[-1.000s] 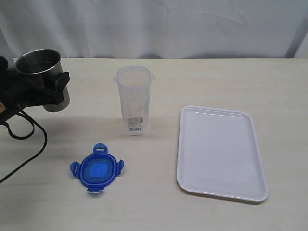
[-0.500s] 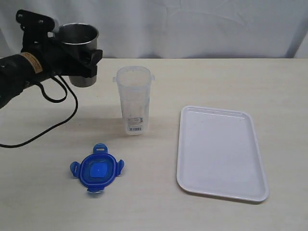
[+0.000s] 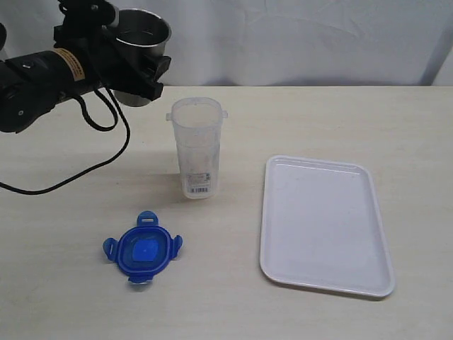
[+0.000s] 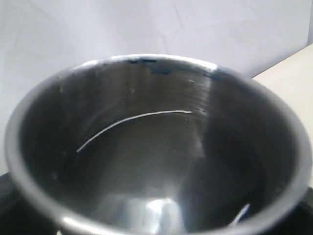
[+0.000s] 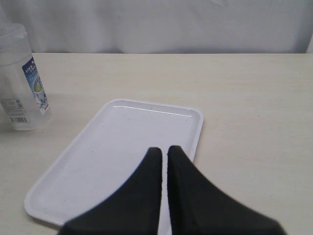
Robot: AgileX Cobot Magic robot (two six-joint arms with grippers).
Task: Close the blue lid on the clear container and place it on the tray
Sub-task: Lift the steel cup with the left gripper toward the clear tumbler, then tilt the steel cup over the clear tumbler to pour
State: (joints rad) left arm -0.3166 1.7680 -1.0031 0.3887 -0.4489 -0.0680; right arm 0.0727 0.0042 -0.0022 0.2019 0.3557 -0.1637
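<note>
1. The steel cup [image 3: 144,32], its inside bare metal, is clamped in the left gripper [image 3: 138,71].
2. The clear container [image 3: 197,145] stands upright and open-topped, near that cup.
3. The blue lid [image 3: 143,248] lies flat, well apart from both grippers.
4. The right gripper [image 5: 164,154] (jaws pressed together, holding nothing) hangs over the tray [image 3: 325,223].

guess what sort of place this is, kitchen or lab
Most likely a robot test bench, not a kitchen: a bare pale table backed by a white cloth curtain, a black cabled robot arm holding a steel cup, and staged props: clear container, blue lid, tray.
</note>
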